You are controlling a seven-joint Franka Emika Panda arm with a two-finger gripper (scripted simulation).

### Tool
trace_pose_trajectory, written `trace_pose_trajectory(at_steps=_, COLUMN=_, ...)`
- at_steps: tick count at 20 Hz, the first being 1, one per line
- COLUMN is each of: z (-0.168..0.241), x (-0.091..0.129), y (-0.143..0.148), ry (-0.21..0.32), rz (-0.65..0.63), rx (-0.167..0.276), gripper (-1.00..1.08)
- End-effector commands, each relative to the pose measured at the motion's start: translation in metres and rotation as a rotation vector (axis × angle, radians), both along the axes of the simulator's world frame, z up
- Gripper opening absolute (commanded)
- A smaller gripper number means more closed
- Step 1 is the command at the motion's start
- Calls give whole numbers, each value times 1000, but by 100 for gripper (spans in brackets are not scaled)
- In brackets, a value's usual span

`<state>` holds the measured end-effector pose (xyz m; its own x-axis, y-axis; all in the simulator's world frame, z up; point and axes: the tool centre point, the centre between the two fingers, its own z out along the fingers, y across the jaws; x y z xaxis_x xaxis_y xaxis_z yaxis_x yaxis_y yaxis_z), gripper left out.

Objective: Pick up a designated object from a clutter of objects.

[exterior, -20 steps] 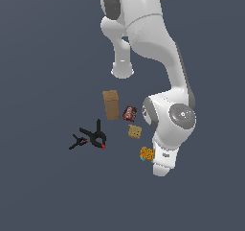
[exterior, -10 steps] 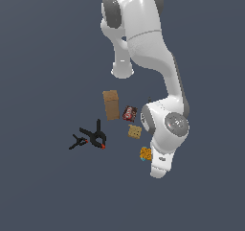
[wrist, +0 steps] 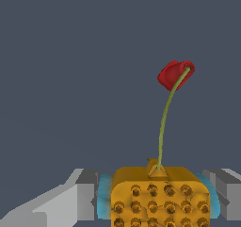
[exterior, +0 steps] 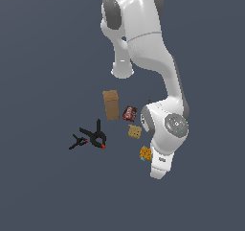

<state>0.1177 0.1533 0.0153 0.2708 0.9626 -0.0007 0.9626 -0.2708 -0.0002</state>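
A flat, dark slate-grey surface (exterior: pixel 43 187) fills both views, with no walls or edges visible. The gripper (wrist: pixel 157 200) pinches the small orange-yellow bumpy block (wrist: pixel 160 198) between its grey fingers (wrist: pixel 84 195); its thin cord ends in a red piece (wrist: pixel 175 74). Tan square tile (exterior: pixel 135 131) lies nearby.

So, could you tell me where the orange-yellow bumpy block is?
In the exterior view the orange-yellow block lies below the tan tile, beside the arm's wrist; the wrist view shows it between the gripper fingers.

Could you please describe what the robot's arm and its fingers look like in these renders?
The arm is glossy white with rounded, bulky links and dark grey joint bands; a grey circular cap sits on the wrist joint. The fingers are flat, blocky and light grey with darker grey inner faces. No cables are visible, only small markings.
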Motion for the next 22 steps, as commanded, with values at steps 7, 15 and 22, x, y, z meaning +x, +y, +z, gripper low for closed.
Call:
trace_pose_trajectory(at_steps=7, z=2, x=0, y=-1, ry=0, rz=0, rx=0, gripper=-100)
trace_pose_trajectory(at_steps=15, z=29, x=-3, y=-20, ry=0, rz=0, rx=0, gripper=-100)
trace_pose_trajectory(at_steps=22, z=82, x=-8, y=-55, ry=0, rz=0, rx=-1, gripper=-100)
